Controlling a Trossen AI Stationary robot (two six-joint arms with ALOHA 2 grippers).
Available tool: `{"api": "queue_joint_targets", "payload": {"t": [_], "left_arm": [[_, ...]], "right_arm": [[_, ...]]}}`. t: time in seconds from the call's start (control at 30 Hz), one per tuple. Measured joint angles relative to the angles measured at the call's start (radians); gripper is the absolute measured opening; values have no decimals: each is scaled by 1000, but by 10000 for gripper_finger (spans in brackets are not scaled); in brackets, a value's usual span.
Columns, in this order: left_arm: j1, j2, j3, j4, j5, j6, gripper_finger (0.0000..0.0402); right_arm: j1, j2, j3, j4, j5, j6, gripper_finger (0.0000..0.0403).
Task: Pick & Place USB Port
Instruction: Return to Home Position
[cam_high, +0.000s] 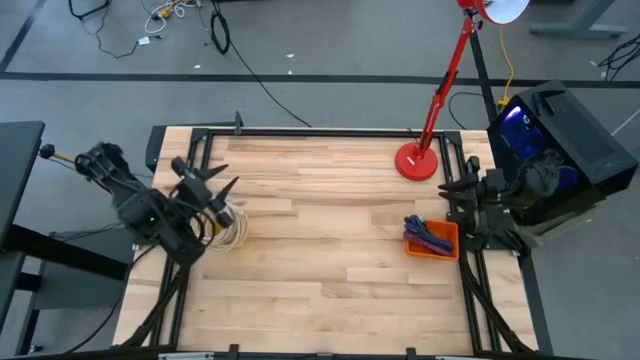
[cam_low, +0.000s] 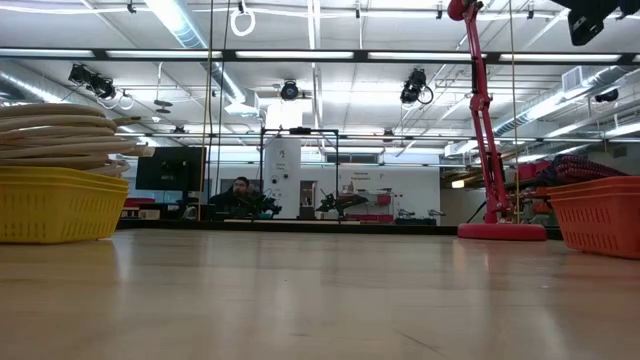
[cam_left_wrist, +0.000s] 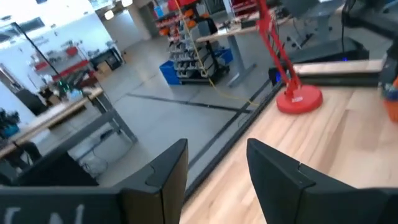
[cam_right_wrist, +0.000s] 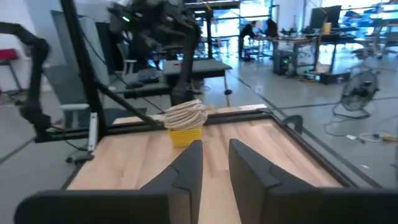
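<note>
Now the charger cables (cam_high: 428, 236) are seen lying in the orange basket (cam_high: 454, 243) at the right side of the tabletop (cam_high: 330, 260), so the putting-in looks done. The left pincer (cam_left_wrist: 217, 149) is held wide and empty over the left side, near the yellow basket (cam_low: 60, 205) of white cords (cam_low: 60, 130). The right pincer (cam_right_wrist: 216, 146) is held narrow, with nothing in it, by the right edge. Both arms are moving, the left one fast.
</note>
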Motion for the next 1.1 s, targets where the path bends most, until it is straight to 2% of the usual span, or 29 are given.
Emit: {"api": "queue_joint_targets", "payload": {"t": [0.1, 0.27, 0.4, 0.53, 0.63, 0.9, 1.1], "left_arm": [[0, -89, -150, 114, 16, 3, 170], [1, -234, -389, 308, -12, 15, 170], [0, -324, -530, 460, -56, 31, 170], [1, -374, -613, 574, -123, 69, 170], [1, -396, -652, 599, -143, 47, 170], [1, -407, -745, 606, -143, -98, 170], [-4, -408, -833, 708, -142, -126, 170]], "right_arm": [[0, -39, -24, -3, -12, -3, 80], [0, -100, -90, 37, 58, -19, 80], [0, -128, -158, 177, 59, -80, 80], [-1, -123, -236, 384, 55, -204, 80], [-1, -122, -292, 476, 11, -233, 80], [-1, -122, -465, 580, -23, -112, 80], [-1, -122, -589, 732, -22, -93, 80]]}}
